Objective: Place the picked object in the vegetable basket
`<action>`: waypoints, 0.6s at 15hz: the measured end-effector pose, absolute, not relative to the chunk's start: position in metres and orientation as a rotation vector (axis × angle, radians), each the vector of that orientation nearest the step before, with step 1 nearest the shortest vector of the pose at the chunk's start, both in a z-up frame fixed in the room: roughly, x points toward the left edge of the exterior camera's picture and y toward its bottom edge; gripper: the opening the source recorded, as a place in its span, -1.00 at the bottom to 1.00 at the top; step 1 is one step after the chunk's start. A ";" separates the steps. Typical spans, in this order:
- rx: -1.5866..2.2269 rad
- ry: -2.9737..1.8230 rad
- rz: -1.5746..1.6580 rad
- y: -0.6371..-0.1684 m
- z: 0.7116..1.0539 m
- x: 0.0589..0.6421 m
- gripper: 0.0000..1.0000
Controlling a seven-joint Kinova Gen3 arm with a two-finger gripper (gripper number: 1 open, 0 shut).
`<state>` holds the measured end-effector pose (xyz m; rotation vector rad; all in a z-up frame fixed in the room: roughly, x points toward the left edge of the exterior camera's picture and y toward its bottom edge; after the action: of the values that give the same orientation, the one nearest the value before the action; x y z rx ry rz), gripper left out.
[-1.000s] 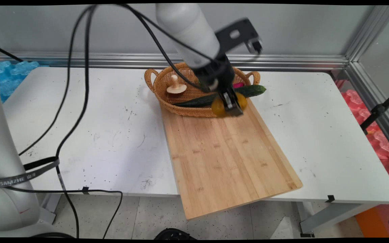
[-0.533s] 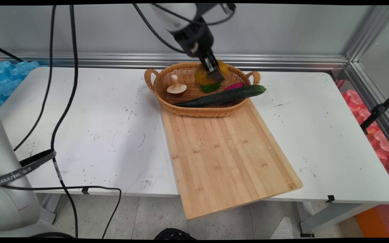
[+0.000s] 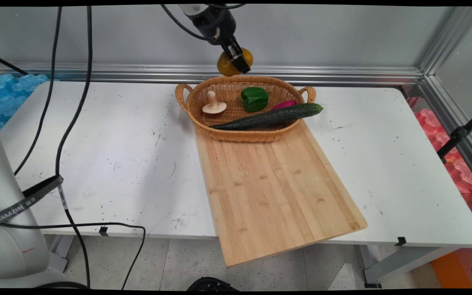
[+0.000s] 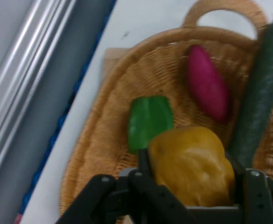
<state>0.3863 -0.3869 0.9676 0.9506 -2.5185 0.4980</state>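
My gripper [image 3: 236, 60] [image 4: 192, 179] is shut on a yellow bell pepper [image 3: 228, 65] [image 4: 192, 165] and holds it high above the back rim of a wicker basket [image 3: 203, 123] [image 4: 103, 140]. In the basket lie a green bell pepper [image 3: 254, 98] [image 4: 148, 121], a mushroom [image 3: 214, 105], a magenta sweet potato [image 3: 284, 104] [image 4: 207, 84] and a long cucumber [image 3: 271, 116] [image 4: 257, 98] that sticks out over the right rim.
A bamboo cutting board [image 3: 277, 184] runs from the basket to the table's near edge and overhangs it. Black cables [image 3: 57, 123] hang at the left over the white table [image 3: 96, 143]. An aluminium rail [image 3: 342, 73] lines the back wall.
The gripper has risen from the basket's front edge, carrying the yellow pepper up and back above the basket. The green pepper and sweet potato are uncovered.
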 end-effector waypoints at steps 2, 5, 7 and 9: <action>0.956 -2.522 0.503 -0.397 0.961 0.396 -1.00; 0.956 -2.530 0.504 -0.415 0.945 0.410 -1.00; 0.955 -2.540 0.500 -0.429 0.930 0.419 -1.00; 0.960 -2.547 0.494 -0.438 0.917 0.425 -1.00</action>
<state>0.4252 -0.4381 0.9173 0.9600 -2.5470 0.4941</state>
